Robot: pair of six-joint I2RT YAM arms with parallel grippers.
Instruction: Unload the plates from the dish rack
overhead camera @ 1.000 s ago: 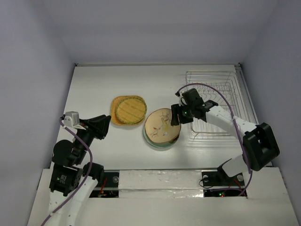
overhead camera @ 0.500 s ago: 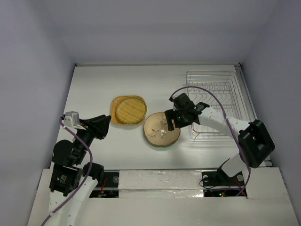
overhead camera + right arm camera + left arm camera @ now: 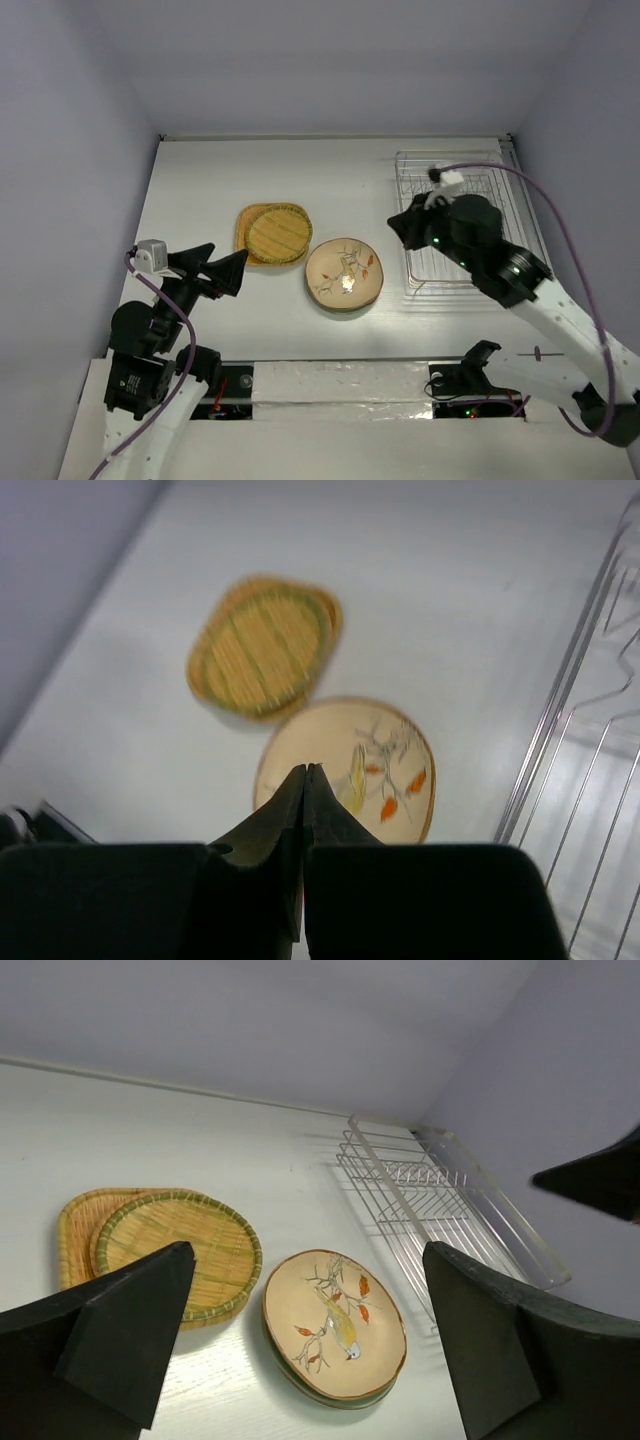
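Observation:
The tan floral plate (image 3: 344, 273) lies flat on the table on top of the pale green plate (image 3: 335, 306), of which only a rim shows. To its left the round yellowish ribbed plate (image 3: 279, 233) rests on the orange woven plate (image 3: 245, 240). The silver dish rack (image 3: 450, 220) at the right holds no plates. My right gripper (image 3: 395, 224) hovers by the rack's left edge, above and right of the tan plate (image 3: 385, 760), shut (image 3: 304, 768) with nothing in it. My left gripper (image 3: 228, 256) stands open (image 3: 308, 1250) with nothing held, left of both stacks.
The rack's wire side (image 3: 590, 760) runs close along the right of my right gripper. White walls close the table at the back and sides. The rack (image 3: 430, 1200) sits against the right wall.
My right gripper has let go of the tan plate, risen back toward the rack and shut. The tan plate now lies level on the green one. My left gripper has opened wide.

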